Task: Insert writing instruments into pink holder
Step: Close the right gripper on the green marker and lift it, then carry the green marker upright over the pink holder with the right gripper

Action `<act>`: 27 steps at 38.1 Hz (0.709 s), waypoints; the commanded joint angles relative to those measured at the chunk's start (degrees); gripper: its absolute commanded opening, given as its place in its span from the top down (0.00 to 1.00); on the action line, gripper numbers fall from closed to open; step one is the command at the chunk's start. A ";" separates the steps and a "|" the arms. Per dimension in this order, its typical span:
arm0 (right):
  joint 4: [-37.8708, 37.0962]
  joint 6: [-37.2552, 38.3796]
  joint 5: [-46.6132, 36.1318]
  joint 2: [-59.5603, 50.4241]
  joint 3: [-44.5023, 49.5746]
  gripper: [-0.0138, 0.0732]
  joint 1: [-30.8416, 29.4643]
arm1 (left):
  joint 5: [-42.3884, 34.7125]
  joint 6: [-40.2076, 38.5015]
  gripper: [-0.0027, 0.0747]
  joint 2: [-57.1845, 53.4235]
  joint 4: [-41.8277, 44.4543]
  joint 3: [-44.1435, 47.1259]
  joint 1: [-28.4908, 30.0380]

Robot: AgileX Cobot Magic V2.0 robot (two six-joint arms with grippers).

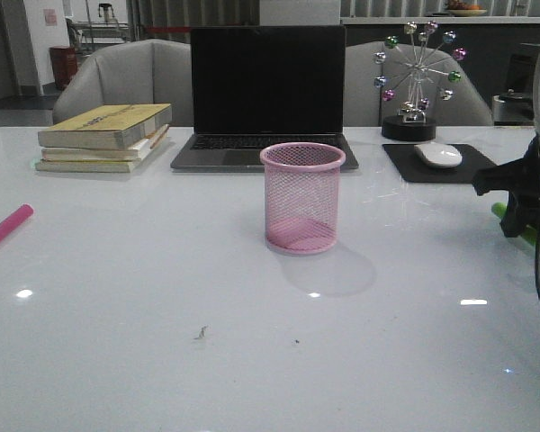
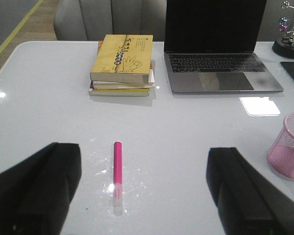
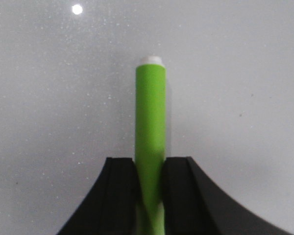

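Green marker (image 3: 150, 127) lower end hidden between right claw (image 3: 150, 196) fingers; pink marker (image 1: 6, 226) cut off by front view's left edge.

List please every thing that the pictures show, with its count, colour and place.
pink holder: 1, pink mesh, table centre, empty
pink marker: 1, pink, lying flat at the table's left edge
green marker: 1, bright green, between the right gripper's fingers
books: a stack, yellow top cover, far left
laptop: 1, dark, open, behind the holder
mouse: 1, white, on a black pad, far right
ferris-wheel ornament: 1, silver with coloured balls, behind the pad
table: 1, glossy white
left gripper: 1, black, open above the pink marker
right gripper: 1, black, shut on the green marker
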 commanded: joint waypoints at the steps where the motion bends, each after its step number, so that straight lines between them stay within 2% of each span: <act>1: -1.08 -0.25 6.98 0.16 -0.08 0.71 -0.34 | -4.50 -0.22 0.21 -0.18 -0.74 -1.86 0.17; 5: -1.08 -0.25 8.36 0.37 -0.08 0.71 -0.34 | -4.50 -0.22 0.21 -0.18 -0.74 -1.86 0.17; 11: -1.13 -2.32 3.20 -4.22 -0.08 0.71 0.86 | -4.50 -0.22 0.21 -0.18 -0.74 -1.86 0.17; 23: -0.78 -3.73 -9.89 -22.01 -0.08 0.71 8.69 | -4.50 -0.22 0.21 -0.18 -0.74 -1.86 0.17; 27: 1.30 -3.73 -19.13 -25.13 -0.08 0.71 12.53 | -4.50 -0.22 0.21 -0.18 -0.74 -1.86 0.17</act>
